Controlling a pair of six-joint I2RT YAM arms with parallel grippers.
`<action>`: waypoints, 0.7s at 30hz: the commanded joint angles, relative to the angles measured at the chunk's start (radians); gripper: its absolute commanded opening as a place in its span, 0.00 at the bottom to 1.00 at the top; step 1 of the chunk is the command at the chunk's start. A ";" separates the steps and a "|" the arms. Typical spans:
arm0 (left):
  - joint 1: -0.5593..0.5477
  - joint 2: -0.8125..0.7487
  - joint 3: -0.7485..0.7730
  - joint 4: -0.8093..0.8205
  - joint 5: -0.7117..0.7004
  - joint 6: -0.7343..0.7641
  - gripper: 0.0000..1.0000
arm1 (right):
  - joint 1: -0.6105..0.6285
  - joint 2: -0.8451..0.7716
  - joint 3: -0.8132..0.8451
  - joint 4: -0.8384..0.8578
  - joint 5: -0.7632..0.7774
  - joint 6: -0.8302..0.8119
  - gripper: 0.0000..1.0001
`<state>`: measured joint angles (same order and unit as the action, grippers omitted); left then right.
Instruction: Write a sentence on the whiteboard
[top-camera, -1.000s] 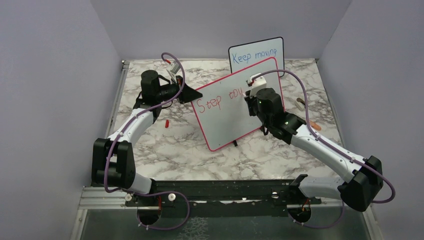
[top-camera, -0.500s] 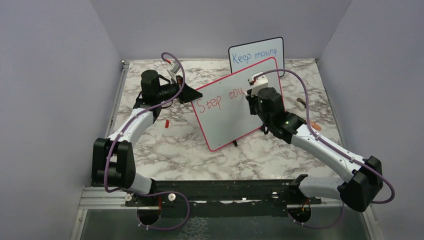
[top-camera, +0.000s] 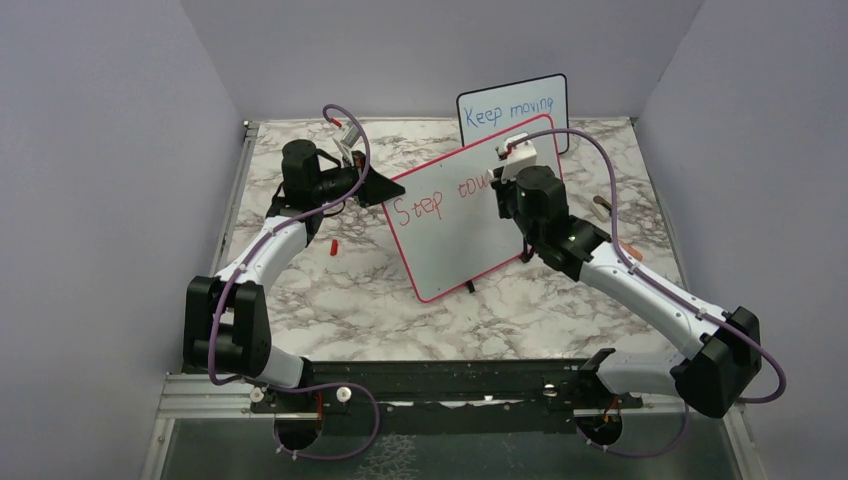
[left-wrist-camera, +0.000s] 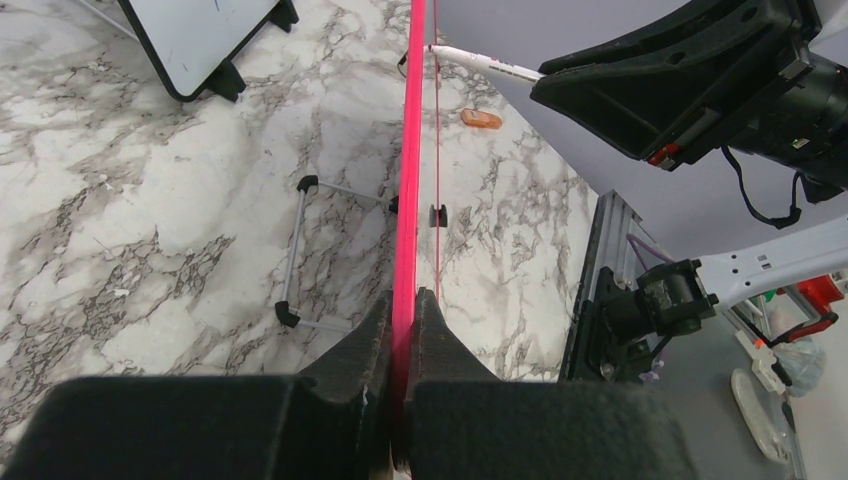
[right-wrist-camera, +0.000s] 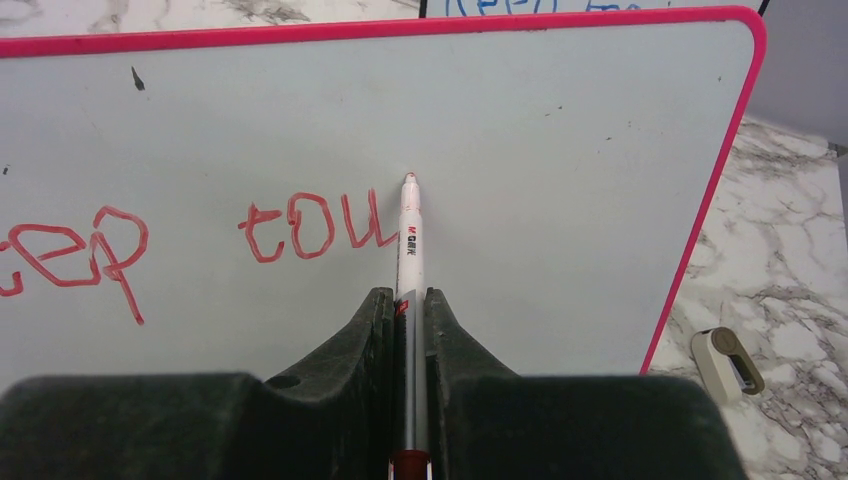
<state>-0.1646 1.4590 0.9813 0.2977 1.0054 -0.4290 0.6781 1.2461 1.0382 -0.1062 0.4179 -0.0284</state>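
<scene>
The whiteboard (top-camera: 462, 235) with a red-pink frame stands tilted at mid table. My left gripper (top-camera: 383, 188) is shut on its left edge; the left wrist view shows the pink frame (left-wrist-camera: 408, 200) edge-on between the jaws. My right gripper (top-camera: 505, 190) is shut on a white marker (right-wrist-camera: 410, 250) with a red tip, which touches the board (right-wrist-camera: 560, 190) just right of the last stroke. The sentence in red (right-wrist-camera: 310, 225) reads "Step tow" in the top view (top-camera: 440, 197). The marker also shows in the left wrist view (left-wrist-camera: 485, 64).
A smaller black-framed board (top-camera: 514, 112) with blue "Keep moving" stands behind the whiteboard. A red marker cap (top-camera: 333, 246) lies left of it. An orange item (top-camera: 630, 251) and a beige item (top-camera: 603, 205) lie at the right. A wire stand (left-wrist-camera: 300, 250) is behind the board.
My right gripper has moved right and up along the board with the marker. The red writing has grown from "Step to" plus a stroke to "Step tow". The left arm has not moved.
</scene>
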 joint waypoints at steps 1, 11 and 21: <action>-0.013 0.031 -0.010 -0.086 0.034 0.056 0.00 | -0.008 0.010 0.035 0.026 -0.014 -0.007 0.00; -0.009 0.031 -0.008 -0.094 0.029 0.057 0.00 | -0.024 -0.075 -0.017 -0.030 -0.008 0.004 0.00; -0.009 0.033 -0.007 -0.097 0.029 0.059 0.00 | -0.060 -0.068 -0.029 -0.016 -0.051 0.006 0.00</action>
<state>-0.1638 1.4590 0.9817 0.2970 1.0088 -0.4255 0.6304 1.1759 1.0225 -0.1238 0.4034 -0.0273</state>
